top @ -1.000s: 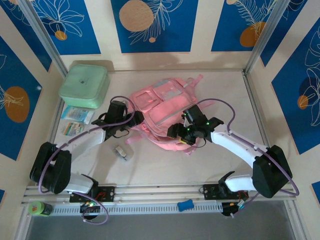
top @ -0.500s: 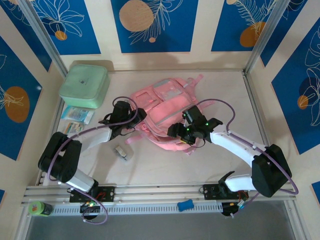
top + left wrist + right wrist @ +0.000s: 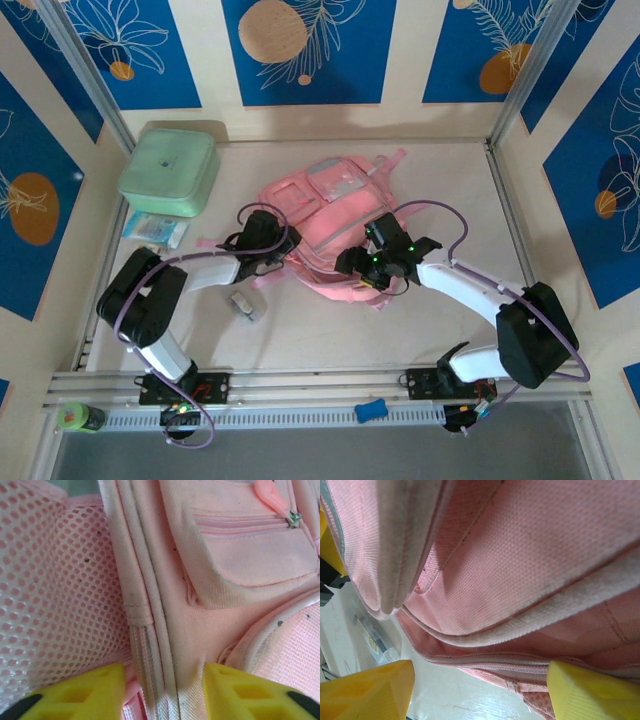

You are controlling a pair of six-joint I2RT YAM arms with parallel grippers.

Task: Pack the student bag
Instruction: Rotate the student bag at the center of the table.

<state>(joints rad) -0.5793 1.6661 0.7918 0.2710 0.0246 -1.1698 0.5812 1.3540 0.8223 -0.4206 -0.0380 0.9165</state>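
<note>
The student bag (image 3: 335, 212) lies in the middle of the desk (image 3: 330, 330), its length slanting far-right, with the left gripper (image 3: 263, 238) spread astride a seam on its left flank and the right gripper (image 3: 367, 263) spread astride its near edge.

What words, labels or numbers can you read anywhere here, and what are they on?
None can be read.
Packet left of the bag: printed, but too small to read.
Bag: no lettering seen on its fabric in the top or wrist views.
</note>
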